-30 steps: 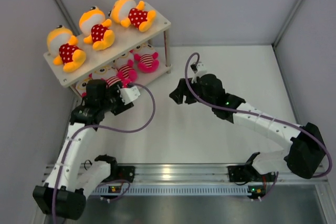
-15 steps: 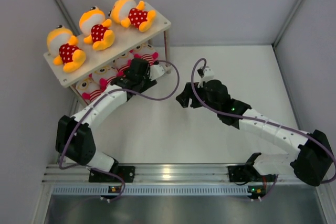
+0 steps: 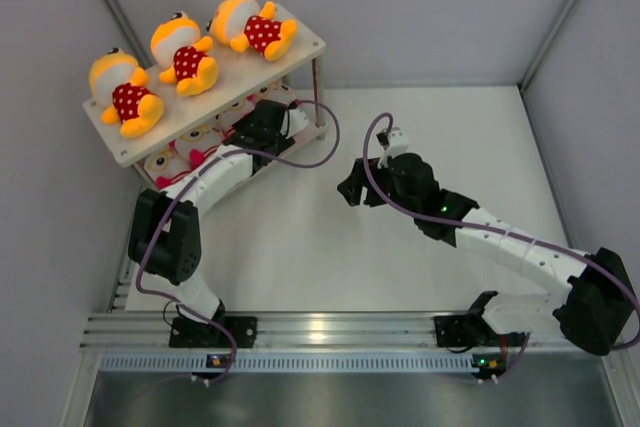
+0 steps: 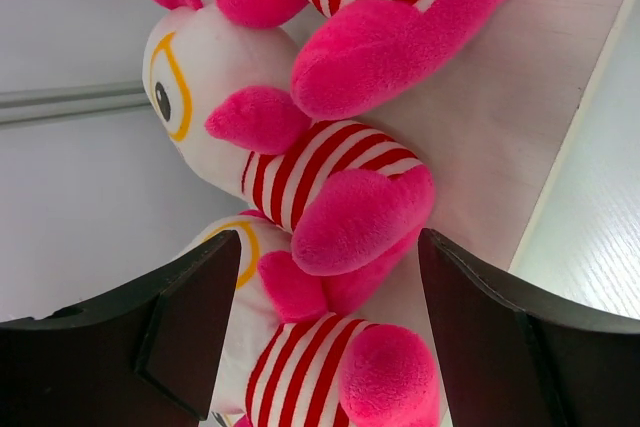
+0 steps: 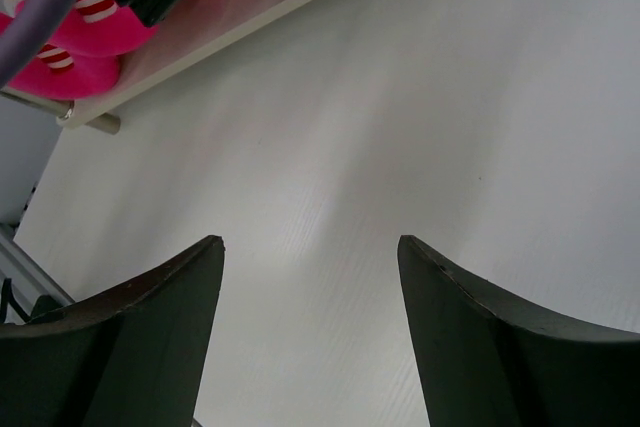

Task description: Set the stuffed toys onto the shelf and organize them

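Note:
The shelf (image 3: 303,47) stands at the far left. Three orange-yellow stuffed toys in red dotted shirts (image 3: 186,52) lie in a row on its top board. White-faced striped toys (image 3: 197,135) lie on the lower board, mostly hidden by the top board and my left arm. My left gripper (image 3: 268,125) reaches into the lower tier. In the left wrist view it (image 4: 330,242) is open, with the pink legs of one striped toy (image 4: 300,182) and another (image 4: 320,367) between its jaws, on the lower board (image 4: 490,137). My right gripper (image 3: 350,187) (image 5: 310,242) is open and empty above the table.
Grey walls close the cell on three sides, and the shelf sits against the left one. The right wrist view shows the shelf's lower board (image 5: 270,7), a shelf foot (image 5: 100,124) and a pink toy (image 5: 70,62). A metal rail (image 3: 330,332) runs along the near edge.
My left arm has swung from the shelf's near-left end to the right and pushed its gripper into the lower tier. My right gripper has shifted slightly right.

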